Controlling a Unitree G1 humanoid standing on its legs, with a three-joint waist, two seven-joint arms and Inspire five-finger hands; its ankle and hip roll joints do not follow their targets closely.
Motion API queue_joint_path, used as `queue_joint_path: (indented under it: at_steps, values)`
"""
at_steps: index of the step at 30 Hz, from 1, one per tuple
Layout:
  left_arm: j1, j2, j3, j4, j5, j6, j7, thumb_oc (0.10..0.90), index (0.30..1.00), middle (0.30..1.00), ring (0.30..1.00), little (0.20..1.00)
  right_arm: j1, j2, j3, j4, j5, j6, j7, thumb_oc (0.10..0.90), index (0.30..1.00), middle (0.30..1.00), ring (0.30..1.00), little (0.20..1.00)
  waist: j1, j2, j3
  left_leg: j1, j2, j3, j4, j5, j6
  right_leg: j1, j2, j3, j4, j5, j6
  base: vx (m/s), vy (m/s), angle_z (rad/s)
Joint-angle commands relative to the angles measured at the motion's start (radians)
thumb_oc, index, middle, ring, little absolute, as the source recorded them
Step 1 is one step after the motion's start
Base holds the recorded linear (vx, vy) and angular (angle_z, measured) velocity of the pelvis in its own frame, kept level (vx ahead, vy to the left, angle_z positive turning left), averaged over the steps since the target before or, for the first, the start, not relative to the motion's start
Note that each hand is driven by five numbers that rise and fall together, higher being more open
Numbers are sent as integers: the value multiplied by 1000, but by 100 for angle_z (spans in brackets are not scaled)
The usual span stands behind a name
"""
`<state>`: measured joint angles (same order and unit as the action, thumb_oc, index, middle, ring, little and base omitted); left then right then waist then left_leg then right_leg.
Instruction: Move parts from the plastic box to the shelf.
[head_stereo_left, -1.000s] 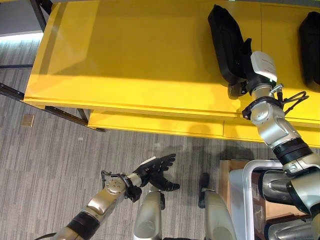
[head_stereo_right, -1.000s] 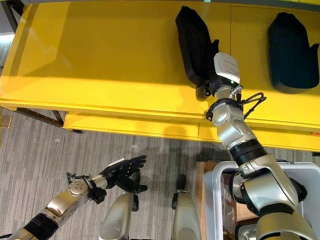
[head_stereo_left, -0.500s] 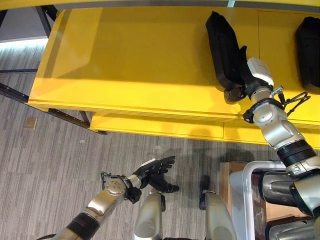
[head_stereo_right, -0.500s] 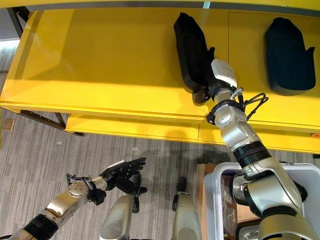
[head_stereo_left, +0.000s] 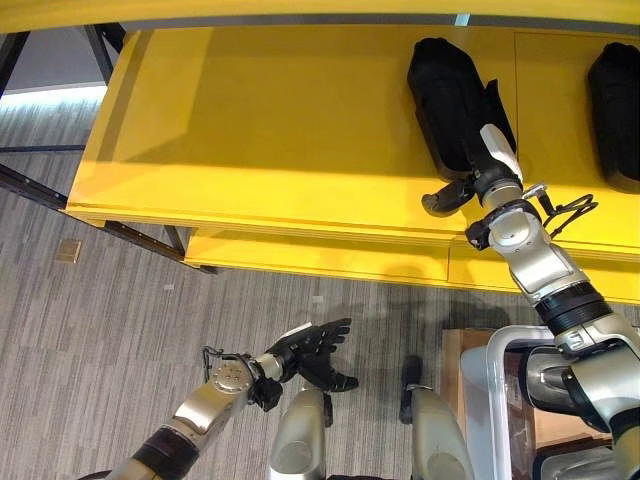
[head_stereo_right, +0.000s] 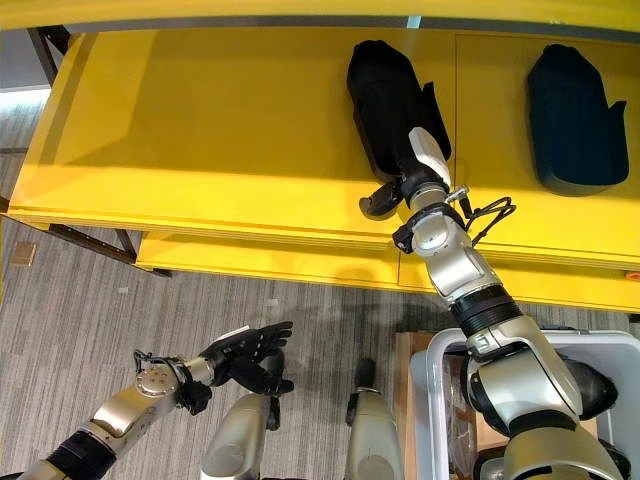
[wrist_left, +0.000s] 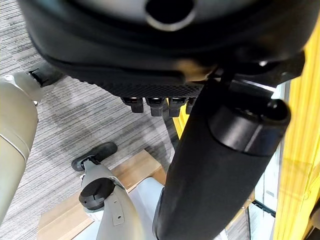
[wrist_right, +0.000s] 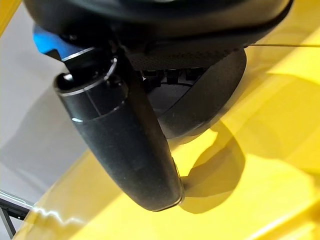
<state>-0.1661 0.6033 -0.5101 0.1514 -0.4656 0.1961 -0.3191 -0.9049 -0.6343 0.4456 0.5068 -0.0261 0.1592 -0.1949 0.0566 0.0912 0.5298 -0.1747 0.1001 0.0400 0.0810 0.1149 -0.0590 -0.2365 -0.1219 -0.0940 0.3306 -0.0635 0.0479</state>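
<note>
Right hand (head_stereo_right: 410, 170) was up on the yellow shelf (head_stereo_left: 250, 130), lying on the near end of a black part (head_stereo_left: 450, 105) that sat flat on the shelf. Thumb (head_stereo_right: 380, 200) stuck out to the side, off the part, over the shelf's front edge. Fingers were against the part, but spread open, not gripping it. A second black part (head_stereo_right: 570, 110) lay on the shelf farther along from the first, well apart. Plastic box (head_stereo_right: 440, 350) stood on the floor below the shelf's front edge. Left hand (head_stereo_left: 310, 345) hung low over the grey floor (head_stereo_left: 90, 330), fingers spread and relaxed, holding nothing.
</note>
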Motion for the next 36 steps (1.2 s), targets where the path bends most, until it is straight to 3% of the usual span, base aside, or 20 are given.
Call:
queue_joint_path:
  at_steps: [1,13,15,21,22,26,29,33,36]
  values:
    - [19,-16,-5,-120,-37,-49,-36,900,1000,1000,1000,1000,-94,-26,-54,-78,-1,-84,-65,900,1000,1000,1000,1000,6,-8,-35,18,-59,22,92,-128,60,82,40,-21,8,-71,-47,0,0,0]
    - [20,-25,-19,-107,-43,-64,-29,900,1000,1000,1000,1000,-80,4,-57,-60,-11,-40,-112,900,1000,1000,1000,1000,5,-3,-37,19,-62,21,92,-129,62,78,37,-17,15,-73,-48,1,2,1]
    - [21,-27,-17,-104,-41,-67,-30,900,1000,1000,1000,1000,-66,16,-64,-53,70,0,-122,900,1000,1000,1000,1000,3,-4,-36,20,-61,22,90,-129,62,76,37,-16,16,-73,-48,-4,4,7]
    - [18,-45,-16,-103,-40,-67,-10,900,1000,1000,1000,1000,-3,95,-119,-46,300,40,-180,900,1000,1000,1000,1000,-10,-7,-29,27,-56,32,90,-134,63,71,39,-10,22,-74,-49,-1,1,1]
    - [15,-53,-19,-92,-39,-73,-4,900,1000,1000,1000,1000,17,127,-133,-39,364,40,-196,900,1000,1000,1000,1000,-15,-7,-27,30,-55,35,89,-134,63,70,42,-5,22,-73,-51,0,0,0]
    - [15,-58,-20,-87,-38,-76,0,900,1000,1000,1000,1000,37,151,-151,-29,380,20,-206,900,1000,1000,1000,1000,-19,-8,-27,32,-55,38,89,-135,64,72,43,-1,22,-74,-52,0,0,0]
    - [11,-75,-26,-65,-34,-91,8,900,1000,1000,1000,1000,68,198,-156,-31,470,4,-240,900,1000,1000,1000,1000,-29,-5,-24,35,-55,45,84,-133,65,65,46,7,26,-71,-53,1,16,-5]
    - [11,-80,-33,-58,-41,-102,16,900,1000,1000,1000,1000,78,223,-173,-5,451,-44,-253,900,1000,1000,1000,1000,-34,0,-22,36,-54,49,81,-130,63,62,47,13,26,-71,-54,-4,31,-8]
    - [10,-87,-36,-53,-43,-107,23,900,1000,1000,1000,1000,87,232,-176,-11,442,-44,-267,900,1000,1000,1000,1000,-38,2,-24,40,-56,52,77,-130,63,62,45,15,25,-70,-53,6,33,-1]
